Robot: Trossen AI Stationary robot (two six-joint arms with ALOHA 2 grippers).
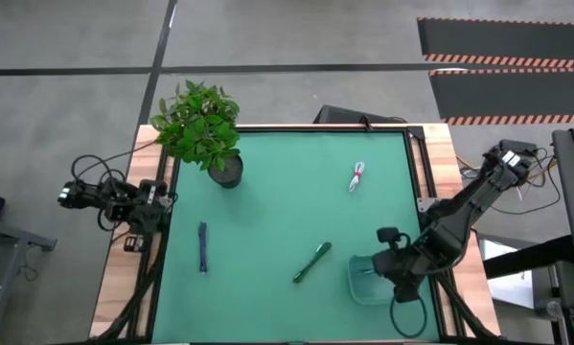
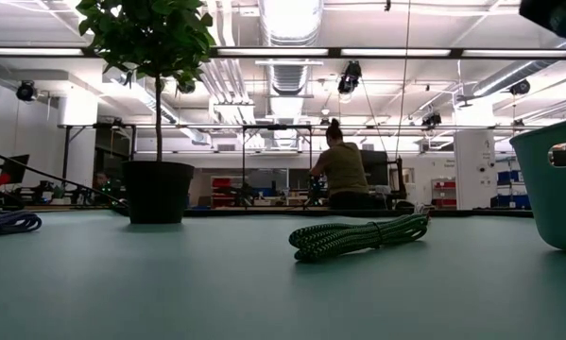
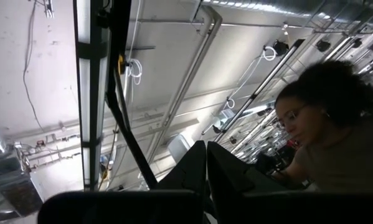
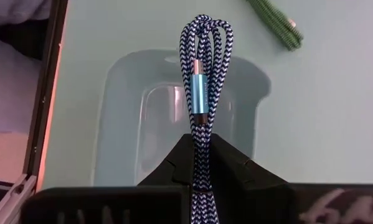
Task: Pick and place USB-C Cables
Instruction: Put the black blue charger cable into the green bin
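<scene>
The USB-C cables are spread about a green worktop [image 1: 267, 287] edged with pale wood: a navy and white braided cable bundle with a blue metal plug [image 4: 202, 93] is pinched between the clenched fingers of the right gripper [image 4: 198, 146], hanging directly over a translucent pale teal plastic bin [image 4: 121, 124] at the worktop's near right corner, while from above only the dark right gripper [image 1: 394, 261] over that bin [image 1: 363, 285] can be made out. A green braided cable bundle [image 1: 311, 262] lies slantwise on the mat just left of the bin and apart from it; at table height it [image 2: 358, 234] shows as a folded coil lying flat in the middle, with the bin's wall [image 2: 552, 184] at the right edge. A white cable bundle with red [image 1: 357, 176] lies toward the far right part of the mat, and a dark blue-purple cable bundle [image 1: 202, 246] lies straight along the left side, well apart from the others. A leafy green plant in a dark round pot [image 1: 224, 168] stands at the far left corner. The left gripper [image 3: 206, 171] is drawn back off the worktop's left edge, its fingers pressed together on nothing and aimed up at the ceiling, with a person near it. No lettering can be read anywhere
</scene>
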